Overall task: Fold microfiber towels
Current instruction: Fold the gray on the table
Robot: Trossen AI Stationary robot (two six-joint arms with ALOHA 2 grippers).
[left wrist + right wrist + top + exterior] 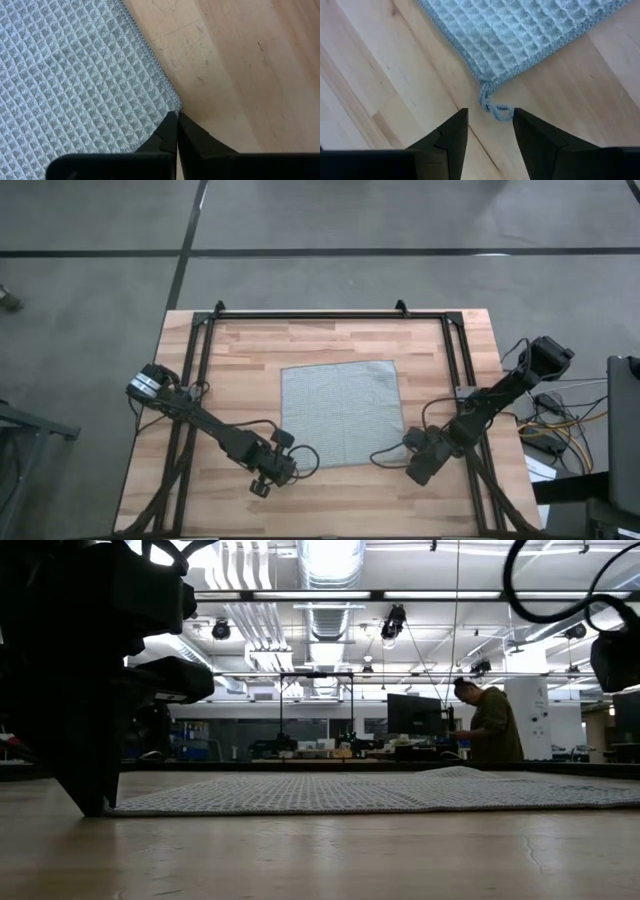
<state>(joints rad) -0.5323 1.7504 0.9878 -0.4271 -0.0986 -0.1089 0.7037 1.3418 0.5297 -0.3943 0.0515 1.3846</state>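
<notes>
Towel [342,412]: grey-blue waffle cloth, flat on wooden surface [240,350].
Left pincer [177,120]: tips together at towel's near corner.
Right pincer [490,127]: tips apart, by corner loop [492,107].

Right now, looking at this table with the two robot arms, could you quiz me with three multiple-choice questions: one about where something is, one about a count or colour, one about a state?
1. Where does the left hand sit?
A. At the towel's near left corner
B. On the towel's middle
C. Off the table

2. What colour is the microfiber towel?
A. Red
B. Light grey-blue
C. Black

3. How does the right hand stand?
A. Shut on the towel
B. Open, just short of the corner loop
C. Holding a cup

Answers: 1 A, the left wrist view shows the shut fingertips at a towel corner. 2 B, plain in both wrist views. 3 B, its fingers stand apart, with the loop in front of them.
</notes>
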